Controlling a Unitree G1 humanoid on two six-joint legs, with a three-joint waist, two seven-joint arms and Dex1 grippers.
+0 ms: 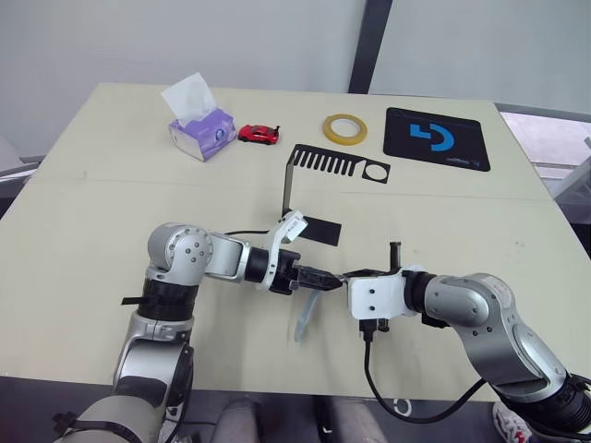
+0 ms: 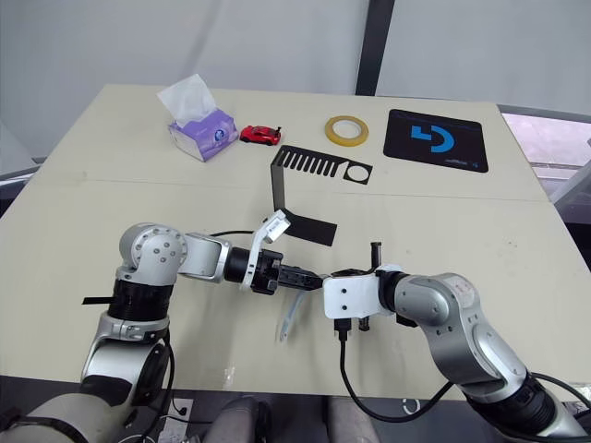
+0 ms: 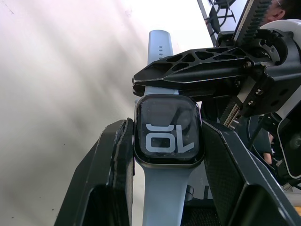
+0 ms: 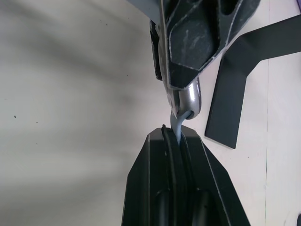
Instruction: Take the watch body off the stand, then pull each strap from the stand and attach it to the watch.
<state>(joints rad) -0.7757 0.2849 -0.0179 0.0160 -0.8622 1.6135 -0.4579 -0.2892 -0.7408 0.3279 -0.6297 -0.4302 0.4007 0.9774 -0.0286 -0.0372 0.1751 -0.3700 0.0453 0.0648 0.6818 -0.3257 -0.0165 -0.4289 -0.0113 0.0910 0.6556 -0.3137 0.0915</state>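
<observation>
- head stereo pair: looks forward and down over the table [image 1: 92,185]; both eyes share the whole tabletop.
- left wrist view: very close on the watch body [image 3: 168,131].
- right wrist view: very close, sharing that watch body and the stand [image 4: 244,70].

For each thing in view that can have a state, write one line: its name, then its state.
watch body: off the stand, clamped in the left gripper
straps: both at the watch body, one hanging down
right gripper: shut on one strap's end
stand: upright, slots bare
tissue box: open, tissue sticking up
</observation>
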